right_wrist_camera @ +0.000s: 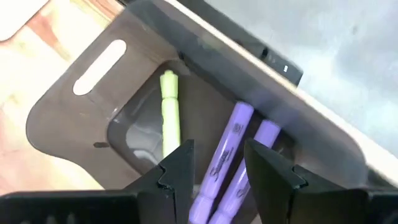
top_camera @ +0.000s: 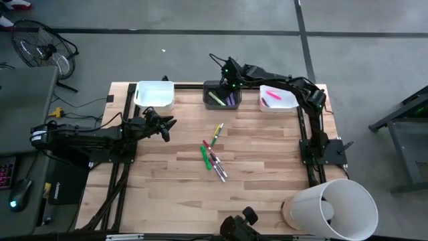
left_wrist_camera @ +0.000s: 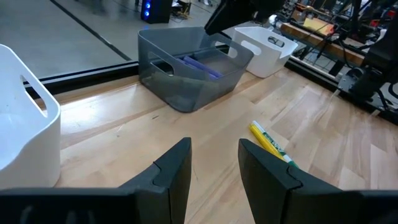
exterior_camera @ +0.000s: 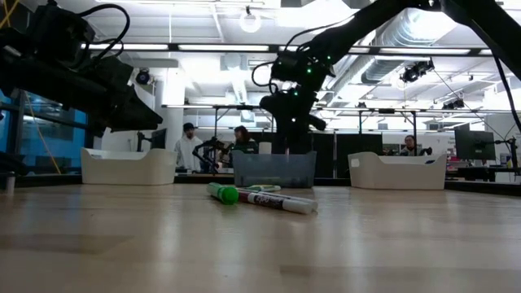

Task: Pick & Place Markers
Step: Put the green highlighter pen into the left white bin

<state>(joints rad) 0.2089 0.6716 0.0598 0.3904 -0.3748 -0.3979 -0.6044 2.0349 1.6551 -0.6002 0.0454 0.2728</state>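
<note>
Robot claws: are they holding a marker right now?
No. The right gripper hangs open and empty over the grey bin; the left gripper is open and empty too.

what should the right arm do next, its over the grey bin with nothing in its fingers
Probably lift clear of the grey bin and swing toward the loose markers mid-table. The right gripper hangs open and empty above the bin, where two purple markers and a yellow-green one already lie.

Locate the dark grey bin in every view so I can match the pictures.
High view: dark grey bin at the far edge, middle of three bins.
Low view: centre, behind the markers.
Left wrist view: upper middle.
Right wrist view: fills the frame.
Shared landmark: the purple markers inside it.
</note>
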